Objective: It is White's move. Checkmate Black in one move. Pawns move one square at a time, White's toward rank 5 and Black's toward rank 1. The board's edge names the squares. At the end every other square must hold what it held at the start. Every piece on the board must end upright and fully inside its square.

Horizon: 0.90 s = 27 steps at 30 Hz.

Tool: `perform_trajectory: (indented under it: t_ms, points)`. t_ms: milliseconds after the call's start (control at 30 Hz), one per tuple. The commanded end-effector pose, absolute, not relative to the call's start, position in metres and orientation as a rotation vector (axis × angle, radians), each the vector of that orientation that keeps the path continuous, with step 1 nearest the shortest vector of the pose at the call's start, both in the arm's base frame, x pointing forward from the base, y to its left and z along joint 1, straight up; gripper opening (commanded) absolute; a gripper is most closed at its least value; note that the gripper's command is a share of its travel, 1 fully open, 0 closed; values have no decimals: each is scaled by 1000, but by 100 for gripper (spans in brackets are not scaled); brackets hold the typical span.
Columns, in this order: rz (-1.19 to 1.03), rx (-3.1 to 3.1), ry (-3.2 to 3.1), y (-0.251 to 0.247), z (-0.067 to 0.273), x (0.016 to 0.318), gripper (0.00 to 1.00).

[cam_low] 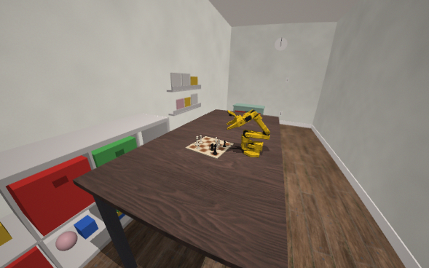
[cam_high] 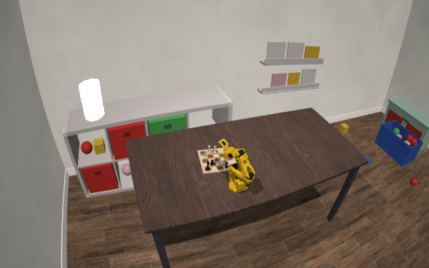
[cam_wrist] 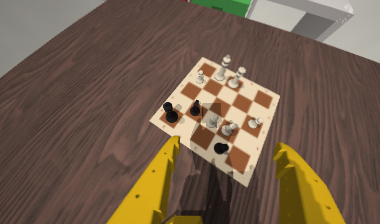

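Observation:
A small chessboard (cam_wrist: 263,98) (cam_high: 207,171) (cam_low: 197,149) lies on the dark wooden table (cam_high: 285,146) (cam_low: 194,196). In the wrist view three white pieces (cam_wrist: 222,67) stand along the far edge. Two black pieces (cam_wrist: 169,112) stand at the left edge, and one black piece (cam_wrist: 221,148) stands near the front. Three more white pieces (cam_wrist: 228,129) stand in the middle rows. My yellow gripper (cam_wrist: 226,150) (cam_high: 225,146) (cam_low: 229,125) hangs above the board's near side. It is open and holds nothing.
The arm's base (cam_high: 239,182) (cam_low: 251,147) stands on the table right beside the board. A white shelf unit (cam_high: 140,109) with red and green bins stands behind the table. A blue toy bin (cam_high: 398,143) is on the floor at the right.

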<state>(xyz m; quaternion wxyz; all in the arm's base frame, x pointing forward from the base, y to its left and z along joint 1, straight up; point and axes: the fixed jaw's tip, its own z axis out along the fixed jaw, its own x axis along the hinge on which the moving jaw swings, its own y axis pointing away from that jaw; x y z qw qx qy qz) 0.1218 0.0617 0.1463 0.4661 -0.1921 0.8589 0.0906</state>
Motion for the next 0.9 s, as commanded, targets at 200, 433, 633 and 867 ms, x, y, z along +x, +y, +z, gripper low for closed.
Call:
perform_trajectory:
  t_ms: [200, 433, 633, 867]
  points:
    - [86, -303, 2360, 38, 141, 135, 30]
    - [-4, -89, 2577, 12, 136, 148, 21]
    - [-55, 220, 2815, -24, 123, 161, 10]
    - [-49, 431, 2938, -49, 110, 164, 3]
